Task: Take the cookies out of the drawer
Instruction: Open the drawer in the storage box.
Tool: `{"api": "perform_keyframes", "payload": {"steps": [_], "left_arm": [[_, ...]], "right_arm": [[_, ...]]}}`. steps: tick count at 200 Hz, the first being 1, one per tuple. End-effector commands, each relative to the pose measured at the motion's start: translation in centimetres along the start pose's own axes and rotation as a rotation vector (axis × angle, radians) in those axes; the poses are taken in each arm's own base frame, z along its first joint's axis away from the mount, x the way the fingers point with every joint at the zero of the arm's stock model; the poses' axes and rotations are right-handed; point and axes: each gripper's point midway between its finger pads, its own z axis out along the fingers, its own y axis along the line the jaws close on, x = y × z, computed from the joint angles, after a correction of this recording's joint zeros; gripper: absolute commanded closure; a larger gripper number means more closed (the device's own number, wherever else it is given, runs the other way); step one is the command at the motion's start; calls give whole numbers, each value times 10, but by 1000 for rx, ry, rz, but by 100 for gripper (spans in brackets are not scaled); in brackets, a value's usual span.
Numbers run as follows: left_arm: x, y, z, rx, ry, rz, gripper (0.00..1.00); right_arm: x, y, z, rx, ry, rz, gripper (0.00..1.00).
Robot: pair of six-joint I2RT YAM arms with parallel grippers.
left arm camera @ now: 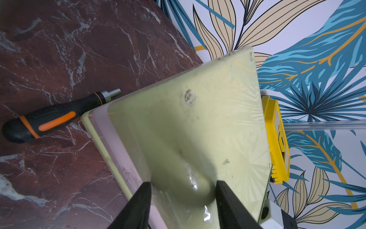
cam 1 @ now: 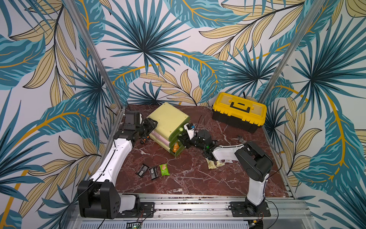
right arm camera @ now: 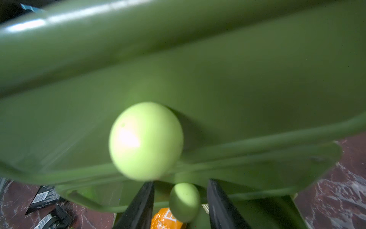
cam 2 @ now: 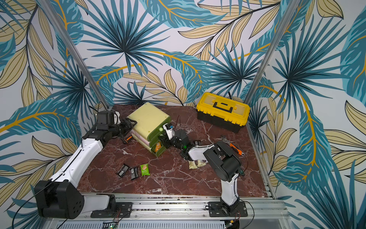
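The pale green drawer cabinet stands at mid-table, with its bottom drawer pulled out and an orange cookie packet inside. My right gripper is open at the drawer fronts, and its fingers stand either side of a small light-green knob without touching it. My left gripper is closed over the cabinet's rear left corner. Out on the table lie three black cookies, a green one and cream-yellow ones under my right arm.
A yellow and black toolbox stands at the back right. A black and orange screwdriver lies left of the cabinet. An orange-handled tool lies by the right edge. Aluminium rails run along the front.
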Motion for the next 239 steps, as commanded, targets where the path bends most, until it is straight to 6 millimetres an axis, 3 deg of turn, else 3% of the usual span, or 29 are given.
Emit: {"api": "perform_keyframes", "payload": {"steps": [1,32,64,86,130,172,239], "left_arm": [[25,27,2,-93,77,-23,45],[24,28,1,-95,72,-22,45],[24,28,2,-96,72,-20,44],[24,28,2,-98,75,-20,45],[24,28,2,-97,73,-22,44],[23,27,3,-93,73,-20,45],[24,27,3,-95,79,-18,44]], "right_arm": [[0,4,3,-20,-7,14,53],[10,1,-20,21,11,-2,50],[41,-5,-48,70,81,2,48],[62,-6,-55,76,128,24,48],[66,-7,-52,75,142,36,49],[87,-15,-45,91,182,23,54],[88,-20,-28,90,171,37,57]]}}
